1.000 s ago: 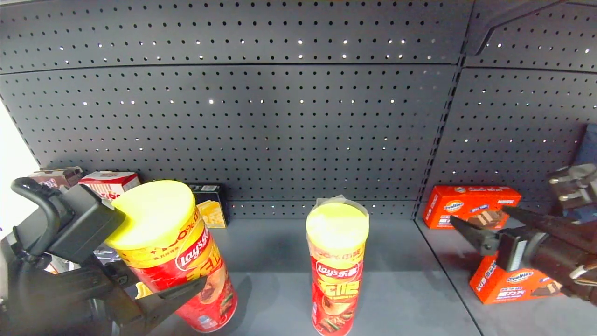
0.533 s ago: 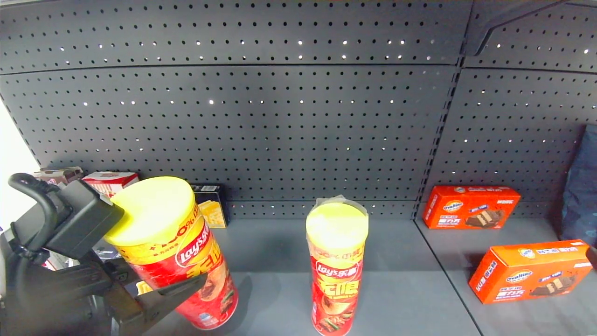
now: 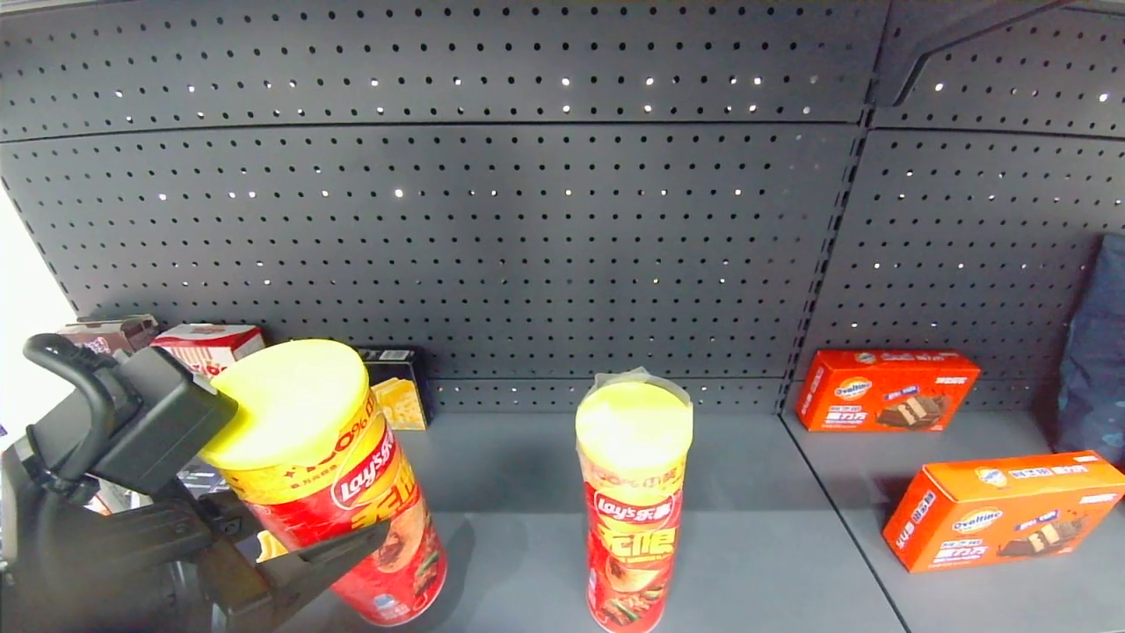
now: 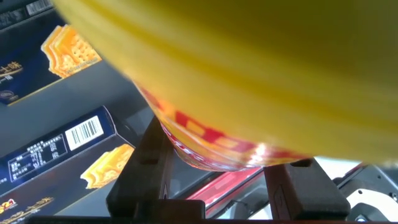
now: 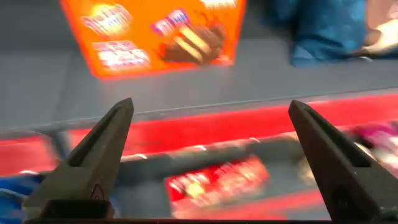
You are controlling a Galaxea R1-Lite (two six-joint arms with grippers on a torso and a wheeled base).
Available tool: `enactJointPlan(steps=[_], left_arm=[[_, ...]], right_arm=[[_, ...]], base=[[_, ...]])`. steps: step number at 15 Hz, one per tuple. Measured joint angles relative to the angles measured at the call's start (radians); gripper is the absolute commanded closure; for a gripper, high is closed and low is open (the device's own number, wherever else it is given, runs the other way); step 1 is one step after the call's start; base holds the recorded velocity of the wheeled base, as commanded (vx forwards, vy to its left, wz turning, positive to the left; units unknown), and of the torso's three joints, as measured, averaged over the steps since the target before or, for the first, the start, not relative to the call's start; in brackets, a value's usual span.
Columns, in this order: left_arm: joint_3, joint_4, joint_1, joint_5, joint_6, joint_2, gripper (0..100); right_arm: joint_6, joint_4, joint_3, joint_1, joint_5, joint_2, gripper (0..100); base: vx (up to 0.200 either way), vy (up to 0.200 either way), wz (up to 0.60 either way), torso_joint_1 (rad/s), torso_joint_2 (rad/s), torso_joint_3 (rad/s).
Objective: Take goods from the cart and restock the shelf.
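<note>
1. The left gripper (image 3: 303, 558) sits at the left end of the shelf (image 3: 527, 457), and its jaws are clamped on a tall red can (image 3: 347, 492) with a yellow lid.
2. The can leans, with its lid tipped toward the left and its base low over the grey shelf board. Whether the base touches the board cannot be told.
3. In the left wrist view the yellow lid looms large, and the dark jaws of the left gripper (image 4: 224, 149) press on the red can (image 4: 205, 146) from either side.
4. A second can (image 3: 633, 510) of the same kind stands upright near the middle of the shelf, apart from the gripped one, with clear film over its yellow lid.
5. Behind the gripped can, against the grey pegboard wall (image 3: 527, 246), stand a red-and-white box (image 3: 206, 343) and a dark box (image 3: 395, 387) printed with yellow crackers.
6. The left wrist view shows two dark boxes of that sort lying near each other on the shelf (image 4: 56, 53) (image 4: 56, 158).
7. On the right part of the shelf lie two orange boxes: one (image 3: 888, 389) by the back wall, the other (image 3: 1002, 510) nearer the front and turned at an angle.
8. A blue bag (image 3: 1094, 378) sits at the far right edge, just beside them.
9. The right gripper (image 5: 211, 106) has its jaws spread wide with nothing between them.
10. Beyond the jaws lie an orange box (image 5: 155, 34) and the blue bag (image 5: 323, 31) on the shelf board, with a red strip (image 5: 217, 127) along its front and a blurred red packet (image 5: 217, 183) below that.
</note>
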Motion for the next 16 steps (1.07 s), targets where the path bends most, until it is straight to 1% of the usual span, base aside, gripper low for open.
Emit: enactJointPlan(steps=[1,2,3,7,10,11,12,13,15,16], left_arm=[[0.000,0.000,0.000,0.000,0.000,0.000,100],[0.000,0.000,-0.001,0.000,0.000,0.000,100],[-0.001,0.000,-0.002,0.000,0.000,0.000,100],[-0.003,0.002,-0.004,0.000,0.000,0.003,100],[-0.034,0.006,-0.004,-0.008,0.001,0.024,100],[-0.050,0.000,0.001,-0.039,0.002,0.038,100],[-0.078,-0.012,0.015,-0.084,0.003,0.059,100],[-0.111,-0.021,0.035,-0.123,0.011,0.085,100],[-0.174,-0.034,0.077,-0.188,0.041,0.137,100],[-0.210,-0.036,0.114,-0.236,0.063,0.165,100]], right_arm=[[0.018,-0.001,0.009,0.001,0.085,-0.042,0],[0.005,0.015,0.014,0.000,0.150,-0.069,0],[-0.023,0.042,0.016,-0.004,0.190,-0.089,0],[-0.007,0.049,0.017,-0.022,0.197,-0.151,0],[-0.006,0.049,0.017,-0.024,0.198,-0.168,0],[-0.006,0.049,0.017,-0.025,0.198,-0.170,0],[-0.006,0.049,0.017,-0.026,0.198,-0.171,0],[-0.006,0.049,0.017,-0.026,0.198,-0.172,0],[-0.006,0.049,0.017,-0.026,0.198,-0.173,0],[-0.006,0.049,0.017,-0.026,0.198,-0.173,0]], base=[[0.000,0.000,0.00,0.000,0.00,0.000],[0.000,0.000,0.00,0.000,0.00,0.000],[0.000,0.000,0.00,0.000,0.00,0.000],[0.000,0.000,0.00,0.000,0.00,0.000],[0.000,0.000,0.00,0.000,0.00,0.000],[0.000,0.000,0.00,0.000,0.00,0.000],[0.000,0.000,0.00,0.000,0.00,0.000],[0.000,0.000,0.00,0.000,0.00,0.000],[0.000,0.000,0.00,0.000,0.00,0.000],[0.000,0.000,0.00,0.000,0.00,0.000]])
